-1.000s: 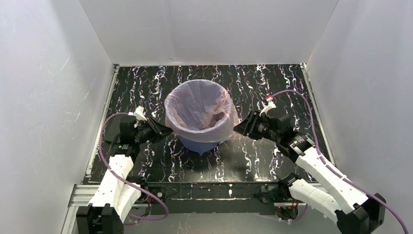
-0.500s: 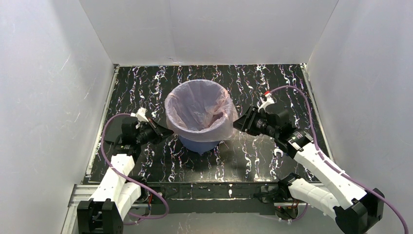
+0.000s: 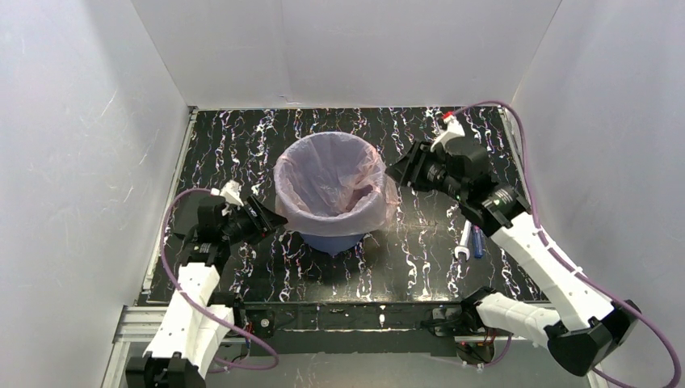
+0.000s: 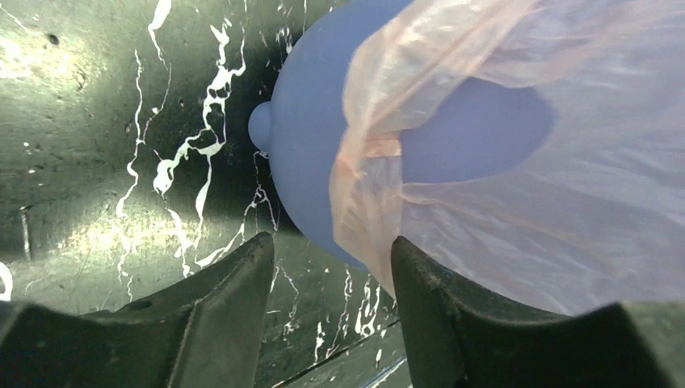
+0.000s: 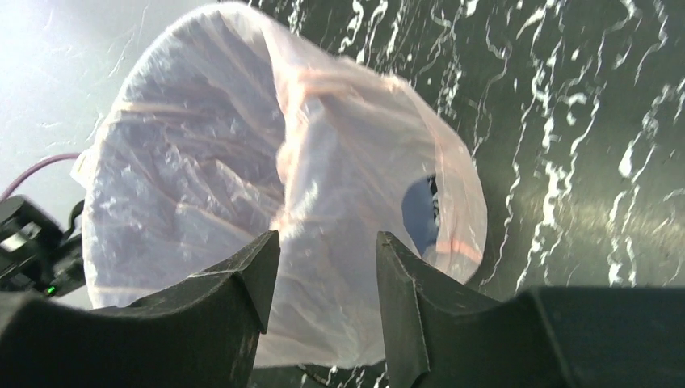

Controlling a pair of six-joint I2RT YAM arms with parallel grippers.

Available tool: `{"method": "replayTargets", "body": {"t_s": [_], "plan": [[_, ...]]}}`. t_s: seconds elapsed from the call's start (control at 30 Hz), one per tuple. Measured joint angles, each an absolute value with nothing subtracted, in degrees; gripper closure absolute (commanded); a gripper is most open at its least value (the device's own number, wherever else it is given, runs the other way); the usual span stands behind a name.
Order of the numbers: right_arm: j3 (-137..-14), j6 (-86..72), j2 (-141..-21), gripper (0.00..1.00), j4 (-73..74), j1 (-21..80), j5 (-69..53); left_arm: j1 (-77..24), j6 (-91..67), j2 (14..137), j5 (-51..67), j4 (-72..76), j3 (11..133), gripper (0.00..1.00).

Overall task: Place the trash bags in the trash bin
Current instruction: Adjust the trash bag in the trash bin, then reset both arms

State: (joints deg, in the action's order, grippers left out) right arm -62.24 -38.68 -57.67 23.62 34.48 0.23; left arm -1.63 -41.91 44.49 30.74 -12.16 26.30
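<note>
Trash bag (image 3: 329, 182) is lining the blue trash bin (image 3: 329, 241) in the middle of the scene, mouth upward, its skirt draping outside the rim.
The bag's loose hem is hanging just ahead of the left gripper (image 3: 271, 218), which is sitting low at the bin's near-left side, jaws parted around nothing. The right gripper (image 3: 396, 171) is hovering higher beside the far-right rim, likewise parted and empty. The left one is looking nearer the hem.
</note>
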Motion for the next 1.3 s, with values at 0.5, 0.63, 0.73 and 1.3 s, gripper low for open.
{"method": "replayTargets", "body": {"t_s": [0.5, 0.63, 0.73, 1.3], "plan": [[-73.6, -29.6, -71.3, 0.56, 27.5, 34.0, -3.0, -1.6, -34.6, 34.3, 20.8, -32.5, 42.1, 0.32], [-73.8, -27.9, -71.3, 0.54, 27.6, 33.7, -5.6, -1.6, -33.4, 35.3, 22.0, -34.2, 46.8, 0.27], [-74.6, -26.2, -71.5, 0.40, 28.7, 33.5, -6.0, -1.6, -32.6, 35.8, 22.8, -34.9, 50.0, 0.19], [-73.3, -14.8, -59.6, 0.01, 28.1, 31.9, 24.4, -1.6, -31.7, 36.4, 6.1, -47.9, 62.7, 0.02]]}}
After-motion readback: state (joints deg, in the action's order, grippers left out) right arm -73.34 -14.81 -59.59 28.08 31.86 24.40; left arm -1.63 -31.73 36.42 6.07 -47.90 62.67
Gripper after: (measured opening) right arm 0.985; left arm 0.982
